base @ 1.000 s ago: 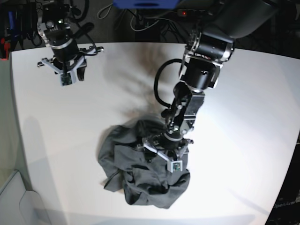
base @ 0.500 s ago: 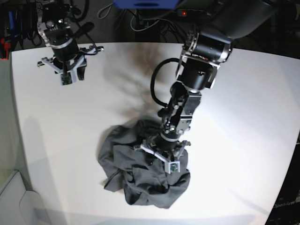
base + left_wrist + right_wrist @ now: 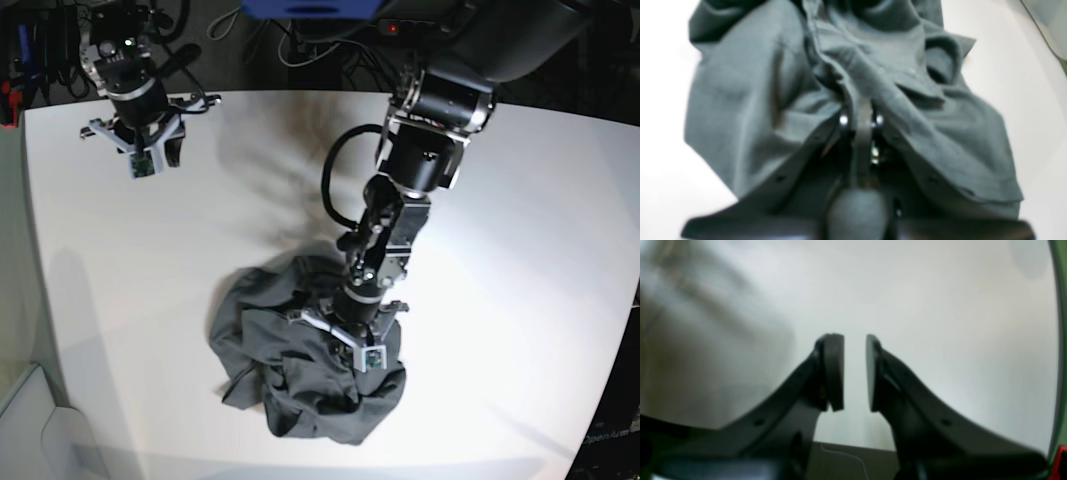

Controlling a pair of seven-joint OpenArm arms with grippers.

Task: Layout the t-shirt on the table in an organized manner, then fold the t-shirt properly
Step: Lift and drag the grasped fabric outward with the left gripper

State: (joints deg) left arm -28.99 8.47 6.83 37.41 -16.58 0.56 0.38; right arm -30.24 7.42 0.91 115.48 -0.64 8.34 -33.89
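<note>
A: How far along would you say this is?

B: Barely begun. The t-shirt [image 3: 300, 360] lies in a crumpled heap on the near half of the worktop [image 3: 520, 260], bunched on itself with no sleeve, hem or neck laid out that I can pick apart. Nothing is spread, and no proper fold has been made.

A: And the arms?

B: The left claw [image 3: 352, 338] is down on the top of the heap. From the left wrist view its jaws are drawn together, with a ridge of grey cloth [image 3: 853, 83] running right into them, so I read it as clamped on a pinch of the shirt. The view is blurred, so I cannot tell which part of the garment that ridge is.

A: The other one?

B: The right claw [image 3: 855, 373] hangs over bare worktop at the far corner, well apart from the shirt. Its pads [image 3: 833, 370] stand a little apart, with nothing between them.

A: So what remains?

B: In my judgement, everything: lift and shake the heap open, find the shoulders or hem, spread it flat, then do all the folds.
</note>
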